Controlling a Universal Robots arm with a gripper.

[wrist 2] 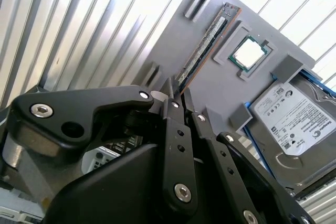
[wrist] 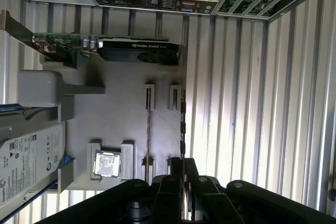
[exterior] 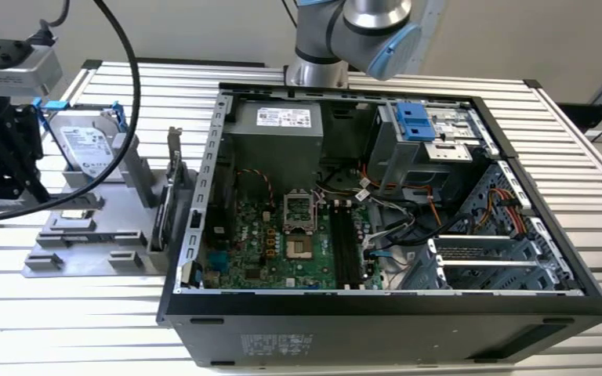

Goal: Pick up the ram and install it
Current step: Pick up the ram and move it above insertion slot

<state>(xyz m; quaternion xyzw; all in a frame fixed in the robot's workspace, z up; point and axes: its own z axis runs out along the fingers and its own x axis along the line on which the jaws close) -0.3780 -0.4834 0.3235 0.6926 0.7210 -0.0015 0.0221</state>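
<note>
two black fingertips [wrist 2: 170,95] of the hand [wrist 2: 177,88] stand close together. the ram [wrist 2: 207,43] comes out from between them, so the hand reads as closed on the ram. in the second wrist view the ram shows its dark face and chips and runs away from the hand, over the grey fixture [wrist 2: 210,98]. in the first wrist view the ram [wrist: 182,124] is a thin dark strip leading from the hand [wrist: 182,162] along the fixture's edge, beside the ribbed tabletop [wrist: 262,103]. whether the ram rests in the fixture or is raised off it cannot be told.

just beside the ram, a square processor chip [wrist 2: 249,53] lies flat in its own pocket on the fixture. past the chip, a hard drive [wrist 2: 294,116] leans in a blue-edged cradle. on the side of the fixture nearest the computer case [exterior: 385,313], an upright card [wrist: 136,51] with a metal bracket stands on edge.

in the exterior view the fixture [exterior: 81,243] sits on the exterior view's left of the open case. it is well apart from the long black slots [exterior: 345,243] on the motherboard [exterior: 270,243].
</note>
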